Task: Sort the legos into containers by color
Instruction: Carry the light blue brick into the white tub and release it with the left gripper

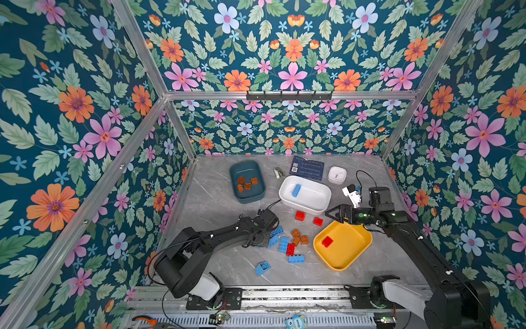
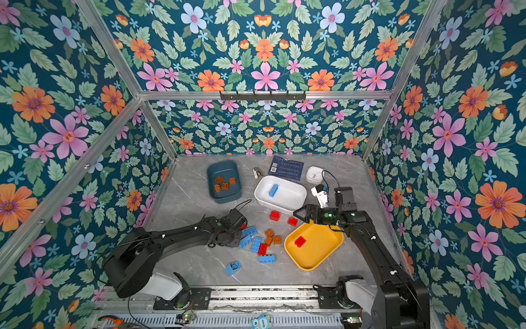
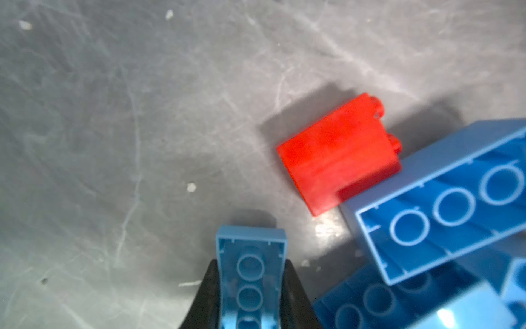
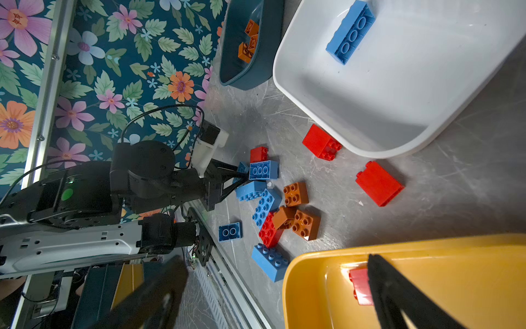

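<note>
In both top views the left end effector [image 1: 264, 238] sits low at the edge of the loose heap [image 1: 293, 242], its fingertips hidden under its own wrist. Blue bricks [image 1: 280, 242] crowd right against it. The white tub [image 1: 316, 196], where a sorted blue brick [image 1: 296, 190] lies, is well beyond it, past two loose red bricks [image 1: 299, 215]. The right end effector [image 1: 331, 213] hangs released over the yellow tub [image 1: 350, 253], at the rim nearest the white tub. By my reading, a carry to the white tub passes near that arm, so the two could clash if both move at once.

In the left wrist view the left end effector [image 3: 250, 273] is clenched on a held blue brick [image 3: 250, 245], gripped across its narrow width with its hollow underside toward the camera. A red brick [image 3: 338, 153] lies on the surface just ahead of the fingertips and to one side. A long blue brick [image 3: 444, 199] leans close beside them and overlaps the red one. I cannot tell whether it touches the held brick. If it does, lifting may drag or topple it. A skewed hold could also let the held brick pivot and drop.

In the right wrist view the right end effector [image 4: 273, 296] has its fingers spread wide and holds nothing. A sorted red brick [image 4: 359, 286] lies in the yellow tub beneath one finger. Lowering here could jam that brick or shove the tub.
</note>
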`<state>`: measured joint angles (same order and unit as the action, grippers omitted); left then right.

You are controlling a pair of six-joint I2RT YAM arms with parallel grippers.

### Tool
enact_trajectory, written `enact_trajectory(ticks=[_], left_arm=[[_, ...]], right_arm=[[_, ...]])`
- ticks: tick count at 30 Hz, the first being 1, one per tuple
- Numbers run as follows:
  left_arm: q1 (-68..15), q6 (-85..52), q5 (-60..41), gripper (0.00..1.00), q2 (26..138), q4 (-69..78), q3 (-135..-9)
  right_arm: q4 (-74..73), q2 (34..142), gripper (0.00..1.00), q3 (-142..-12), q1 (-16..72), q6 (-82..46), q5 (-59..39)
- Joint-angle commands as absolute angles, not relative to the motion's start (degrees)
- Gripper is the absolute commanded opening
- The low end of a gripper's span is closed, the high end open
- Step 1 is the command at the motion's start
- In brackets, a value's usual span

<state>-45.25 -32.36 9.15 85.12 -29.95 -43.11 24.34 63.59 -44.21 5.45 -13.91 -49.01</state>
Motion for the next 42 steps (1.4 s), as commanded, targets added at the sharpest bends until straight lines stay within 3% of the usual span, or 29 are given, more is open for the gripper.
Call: enact_trajectory(ticks=[1,8,18,27,29,31,33,37,42], left_arm=[[-45.15,-31.50,10.58,0.24,83.46,-33.49,-45.76],[-42.05,-25.55,9.30,0.25,86.79,-33.18,-59.51],[-40.69,-16.97,6.34,0.25,108.73,-28.39,-88.78],[-40.19,-15.38,4.48,0.28,122.53,-29.46,-102.27],[-39.91,-15.38,4.56,0.34,123.56,-29.75,-102.79],[-39.50,-15.38,4.00,0.54,123.76,-30.50,-103.33],[-39.55,-15.38,3.44,0.65,122.85,-31.01,-103.34],[-39.51,-15.76,3.28,0.79,118.43,-31.27,-100.45],[-40.16,-18.05,3.22,0.82,109.76,-31.90,-90.63]], right_arm=[[24.17,63.87,0.99,-44.80,5.50,-13.89,-48.62],[23.14,64.86,0.99,-46.42,5.52,-14.34,-48.31],[21.53,66.11,0.99,-48.82,5.44,-15.18,-47.53],[21.44,66.97,0.99,-49.22,5.44,-14.59,-47.02],[21.51,67.06,0.99,-49.11,5.40,-14.40,-46.84],[21.47,67.06,0.99,-48.92,5.41,-14.31,-46.91],[21.40,67.08,0.99,-48.73,5.44,-14.15,-46.93],[21.28,67.14,0.99,-48.60,5.39,-14.14,-47.02],[20.52,67.27,0.99,-48.47,5.42,-14.25,-47.37]])
